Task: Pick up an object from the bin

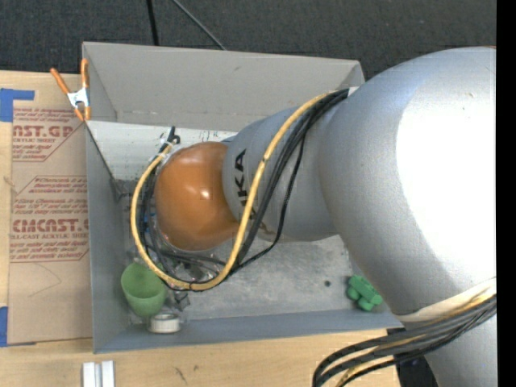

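Observation:
A green plastic cup (143,287) stands in the bin's near left corner. Just in front of it, against the front wall, lies a small silvery ring-shaped thing (164,323). A dark tip of my gripper (179,300) pokes out from under the wrist's cables, right beside the cup and just above the ring. Nothing can be seen held in it. A small green knobbly toy (363,292) lies by the front wall at the right, well away from the gripper.
The arm and its orange wrist cover hang over the bin's middle and hide the floor beneath. Bare grey floor shows between the cup and the green toy. The left wall stands close to the cup.

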`<state>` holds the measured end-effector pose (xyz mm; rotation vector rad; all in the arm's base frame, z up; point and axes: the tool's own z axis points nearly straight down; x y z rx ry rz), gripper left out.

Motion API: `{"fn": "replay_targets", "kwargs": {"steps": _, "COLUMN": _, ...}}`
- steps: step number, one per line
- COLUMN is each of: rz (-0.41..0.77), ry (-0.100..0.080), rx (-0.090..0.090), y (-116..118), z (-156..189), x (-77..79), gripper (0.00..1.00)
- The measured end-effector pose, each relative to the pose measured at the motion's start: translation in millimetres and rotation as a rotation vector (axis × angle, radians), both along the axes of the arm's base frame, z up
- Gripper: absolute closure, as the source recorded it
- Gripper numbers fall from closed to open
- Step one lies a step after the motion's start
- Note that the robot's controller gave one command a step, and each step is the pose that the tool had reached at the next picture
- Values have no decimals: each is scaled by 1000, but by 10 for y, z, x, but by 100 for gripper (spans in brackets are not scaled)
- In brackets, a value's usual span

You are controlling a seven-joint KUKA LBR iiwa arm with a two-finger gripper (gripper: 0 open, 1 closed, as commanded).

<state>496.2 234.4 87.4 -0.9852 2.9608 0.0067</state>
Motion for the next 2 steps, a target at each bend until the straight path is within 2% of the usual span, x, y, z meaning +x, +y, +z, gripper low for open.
{"fn": "replay_targets", "kwargs": {"steps": 1, "rz": 268, "ry": 10, "rx": -10, "y": 41, "z": 696, "x": 43, "gripper": 100}}
{"fn": "replay_targets", "kwargs": {"steps": 2, "rz": 270, "ry": 6, "rx": -9, "y": 35, "z": 1494, "x": 167, "gripper": 100}}
